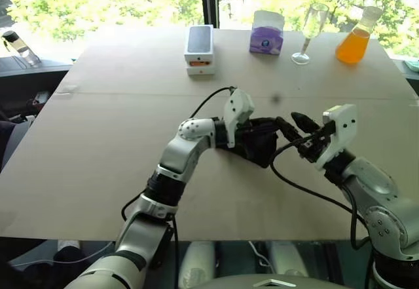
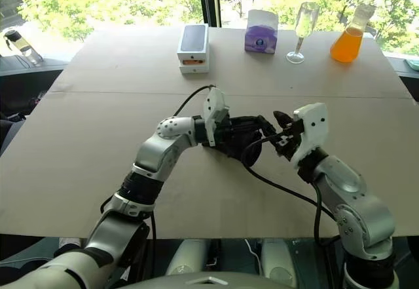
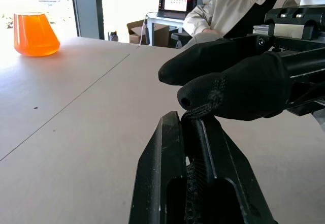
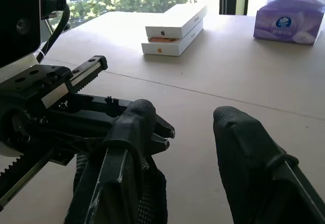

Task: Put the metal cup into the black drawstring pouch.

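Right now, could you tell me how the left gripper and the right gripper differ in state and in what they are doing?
The left gripper is shut, pinching the black drawstring pouch by its fabric; the right gripper is open and holds nothing. The left gripper points across toward the robot's right, while the right gripper points forward and left, one finger against the pouch beside the left fingers. Both hover above the table, meeting at the pouch.

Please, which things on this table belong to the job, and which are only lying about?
For the job: black drawstring pouch, pinched in the shut left gripper; right gripper, open, close beside it.

Lying about: two stacked white boxes, purple tissue box, stemmed glass, orange flask.
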Action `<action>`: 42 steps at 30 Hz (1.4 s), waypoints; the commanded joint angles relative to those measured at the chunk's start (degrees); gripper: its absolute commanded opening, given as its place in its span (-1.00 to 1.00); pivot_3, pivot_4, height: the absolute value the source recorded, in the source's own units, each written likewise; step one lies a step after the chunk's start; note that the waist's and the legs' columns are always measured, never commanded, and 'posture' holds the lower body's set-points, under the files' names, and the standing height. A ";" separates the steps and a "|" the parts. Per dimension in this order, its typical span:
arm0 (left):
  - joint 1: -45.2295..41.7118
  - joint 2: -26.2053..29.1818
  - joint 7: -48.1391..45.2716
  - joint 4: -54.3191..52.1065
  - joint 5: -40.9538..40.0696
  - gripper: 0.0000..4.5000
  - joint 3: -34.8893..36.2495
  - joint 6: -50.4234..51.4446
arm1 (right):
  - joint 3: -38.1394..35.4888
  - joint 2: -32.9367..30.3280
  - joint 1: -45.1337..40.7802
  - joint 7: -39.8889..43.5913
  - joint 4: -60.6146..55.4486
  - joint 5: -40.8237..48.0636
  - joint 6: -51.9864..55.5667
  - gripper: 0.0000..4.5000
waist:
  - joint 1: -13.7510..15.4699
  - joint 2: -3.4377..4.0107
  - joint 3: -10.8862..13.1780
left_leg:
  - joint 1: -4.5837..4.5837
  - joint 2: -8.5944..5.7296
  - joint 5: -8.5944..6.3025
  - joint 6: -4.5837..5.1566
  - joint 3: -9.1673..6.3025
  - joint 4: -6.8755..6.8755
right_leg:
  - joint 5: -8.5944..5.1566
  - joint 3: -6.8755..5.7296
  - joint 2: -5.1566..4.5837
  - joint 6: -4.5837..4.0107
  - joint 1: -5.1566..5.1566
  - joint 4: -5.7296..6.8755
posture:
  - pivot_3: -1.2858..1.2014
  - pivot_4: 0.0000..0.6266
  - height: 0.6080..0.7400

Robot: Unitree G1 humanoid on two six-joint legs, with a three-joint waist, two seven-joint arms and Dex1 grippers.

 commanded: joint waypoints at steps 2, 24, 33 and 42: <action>-0.44 -0.39 0.06 -2.86 -0.86 -1.00 0.38 -0.46 | -4.27 4.14 0.00 -4.41 -1.42 7.38 2.06 -0.05 | 0.00 0.00 0.00 | 0.00 0.00 0.00 0.00 -0.02 0.00 | 0.00 -0.01 0.00 0.00 0.00 0.00 | 0.03 -0.52 0.96; -2.37 -2.66 5.19 -1.58 -1.28 -1.00 2.01 3.04 | -3.44 6.58 -1.02 -18.38 -3.85 23.64 0.46 -0.05 | -0.08 0.02 -0.01 | 0.01 0.00 0.00 0.01 0.01 -0.01 | 0.00 0.04 0.00 0.00 0.00 0.02 | 0.03 -0.52 0.96; -2.85 -2.77 5.89 -0.84 -0.56 -1.00 1.40 3.31 | 2.42 3.29 -3.10 -16.91 -4.78 16.87 -1.14 -0.05 | -0.06 0.02 -0.01 | 0.01 -0.01 0.00 0.01 0.02 -0.01 | 0.00 0.04 0.01 0.00 -0.01 0.02 | 0.03 -0.52 0.96; -2.55 -3.25 5.38 -1.83 -0.43 -1.00 1.15 3.27 | 6.54 2.22 -3.83 -14.73 -3.04 8.48 -2.95 -0.05 | -0.07 0.02 -0.01 | 0.00 0.00 0.00 0.01 0.00 -0.01 | 0.00 0.02 0.02 0.00 -0.01 0.01 | 0.03 -0.52 0.96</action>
